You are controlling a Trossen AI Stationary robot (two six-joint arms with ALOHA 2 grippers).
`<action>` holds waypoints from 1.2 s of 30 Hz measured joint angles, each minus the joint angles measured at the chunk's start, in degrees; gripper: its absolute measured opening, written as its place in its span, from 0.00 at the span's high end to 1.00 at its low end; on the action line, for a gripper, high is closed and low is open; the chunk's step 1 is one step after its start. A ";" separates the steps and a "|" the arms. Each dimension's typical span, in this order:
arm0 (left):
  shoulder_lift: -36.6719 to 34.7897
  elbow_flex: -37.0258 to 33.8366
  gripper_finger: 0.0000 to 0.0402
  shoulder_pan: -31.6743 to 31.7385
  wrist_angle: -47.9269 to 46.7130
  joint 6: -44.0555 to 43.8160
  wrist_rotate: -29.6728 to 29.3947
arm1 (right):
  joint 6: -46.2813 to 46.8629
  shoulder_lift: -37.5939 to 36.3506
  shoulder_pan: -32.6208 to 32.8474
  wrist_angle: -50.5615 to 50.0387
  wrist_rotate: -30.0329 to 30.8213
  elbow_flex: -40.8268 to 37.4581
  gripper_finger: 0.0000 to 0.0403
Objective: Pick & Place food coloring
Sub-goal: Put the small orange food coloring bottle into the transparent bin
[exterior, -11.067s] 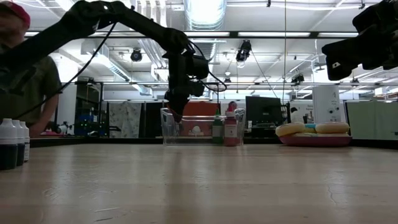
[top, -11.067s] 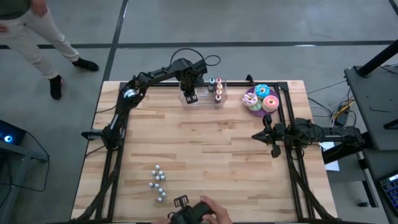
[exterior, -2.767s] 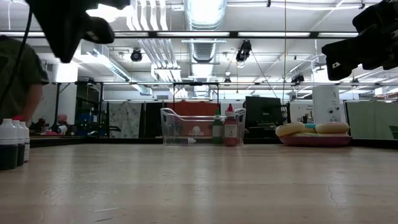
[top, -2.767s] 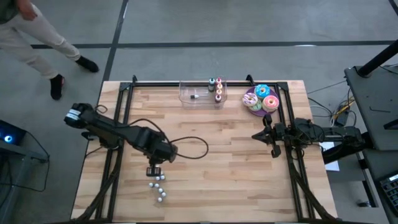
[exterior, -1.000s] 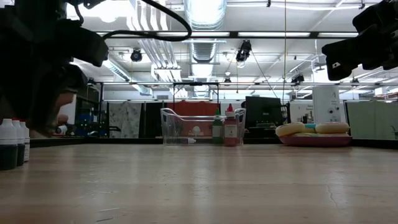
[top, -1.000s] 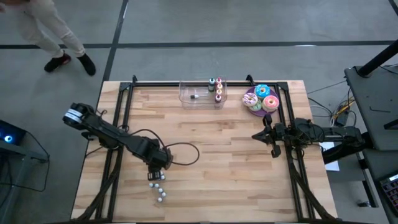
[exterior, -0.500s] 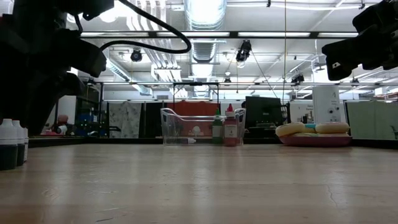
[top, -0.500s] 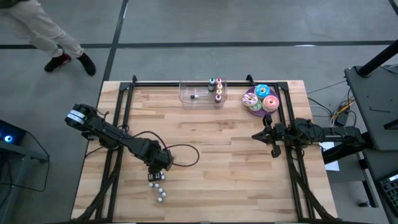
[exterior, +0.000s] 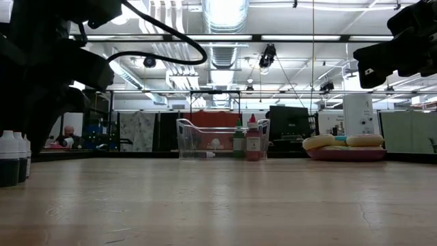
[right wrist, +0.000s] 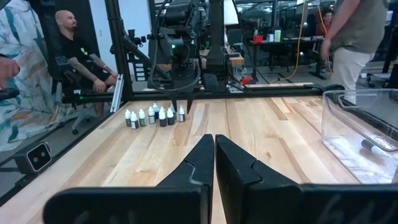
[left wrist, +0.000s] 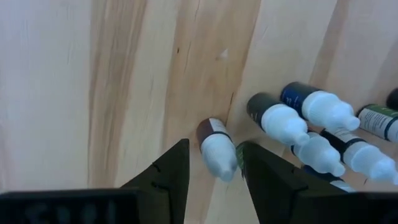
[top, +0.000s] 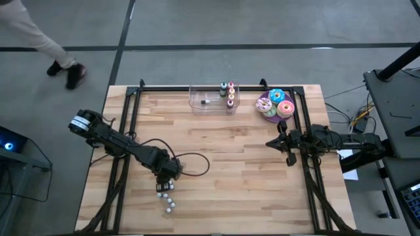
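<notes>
From above, the left hand [top: 167, 183] covers the bottles [top: 168, 196] nearest it, and the rest are too small to count. In the low view the frame edge cuts the bottles [exterior: 12, 158]. The wrist camera crops the bottles [left wrist: 323, 134] too.

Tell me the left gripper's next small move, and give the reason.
Probably close the fingers. The left gripper hangs low over the table with its fingers open on either side of one white-capped, brown-bodied bottle, which sits centred in the gap. The neighbouring bottles stand outside the fingers, so closing should take only this one. The right gripper waits shut at the table's right edge.
</notes>
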 joint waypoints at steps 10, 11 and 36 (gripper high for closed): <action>0.00 -0.03 0.70 0.07 0.08 -0.05 -0.10 | 0.00 0.00 0.01 0.00 0.00 0.00 0.98; 0.00 -0.07 0.71 0.07 0.09 -0.11 -0.21 | 0.00 0.00 0.02 0.01 0.00 0.02 0.98; -1.43 1.33 0.92 0.67 -1.04 -1.71 1.08 | 0.00 0.00 0.01 0.00 0.00 0.00 0.98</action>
